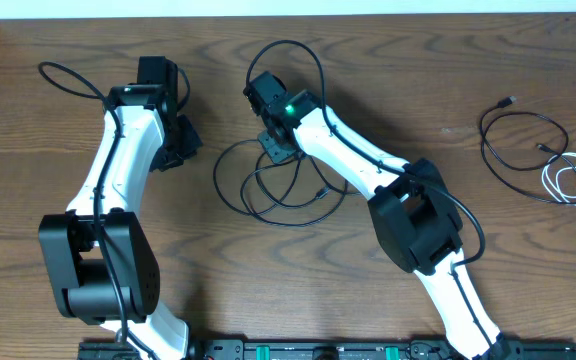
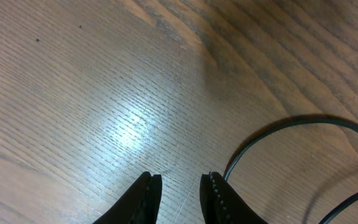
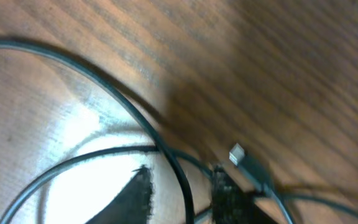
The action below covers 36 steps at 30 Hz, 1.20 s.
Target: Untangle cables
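Observation:
A black cable (image 1: 216,178) lies in overlapping loops at mid-table. My right gripper (image 1: 278,150) hovers over the loops' top edge. In the right wrist view the right gripper (image 3: 182,173) is open, and a strand of the black cable (image 3: 178,177) runs through the wide gap without being pinched. A small connector plug (image 3: 237,154) lies just beyond the right finger. My left gripper (image 1: 181,145) is left of the loops. In its wrist view the left gripper (image 2: 180,183) is open over bare wood, with a curve of black cable (image 2: 278,127) to its right.
At the far right lie a second thin black cable (image 1: 485,150) in a loose loop and a small coiled white cable (image 1: 573,180), touching each other. The arms' own thick black wires arch above both wrists. The table's back edge (image 1: 288,14) runs along the top.

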Motion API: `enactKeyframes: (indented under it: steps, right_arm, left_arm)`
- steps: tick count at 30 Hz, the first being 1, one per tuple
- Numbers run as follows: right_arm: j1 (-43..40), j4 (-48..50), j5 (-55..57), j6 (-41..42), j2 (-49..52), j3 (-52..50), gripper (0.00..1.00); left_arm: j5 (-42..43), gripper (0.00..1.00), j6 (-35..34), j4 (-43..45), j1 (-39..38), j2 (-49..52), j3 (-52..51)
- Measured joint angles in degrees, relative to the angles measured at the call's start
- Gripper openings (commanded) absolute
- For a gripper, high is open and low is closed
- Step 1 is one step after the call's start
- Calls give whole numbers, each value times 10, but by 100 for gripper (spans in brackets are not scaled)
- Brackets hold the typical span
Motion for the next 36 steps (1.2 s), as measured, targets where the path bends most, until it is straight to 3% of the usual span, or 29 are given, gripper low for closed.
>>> enactKeyframes:
  steps: [10, 16, 31, 36]
  right_arm:
    - [4, -62, -103, 0, 0, 42, 46]
    - [17, -61, -139, 50, 0, 42, 49]
    - [100, -90, 9, 88, 0, 42, 62]
    - [103, -109, 67, 88, 0, 42, 71]
  left_arm:
    - [0, 27, 0, 0, 0, 0, 0]
    - [0, 27, 0, 0, 0, 0, 0]
    - [-10, 27, -11, 0, 0, 0, 0]
    - [-15, 27, -13, 0, 0, 0, 0]
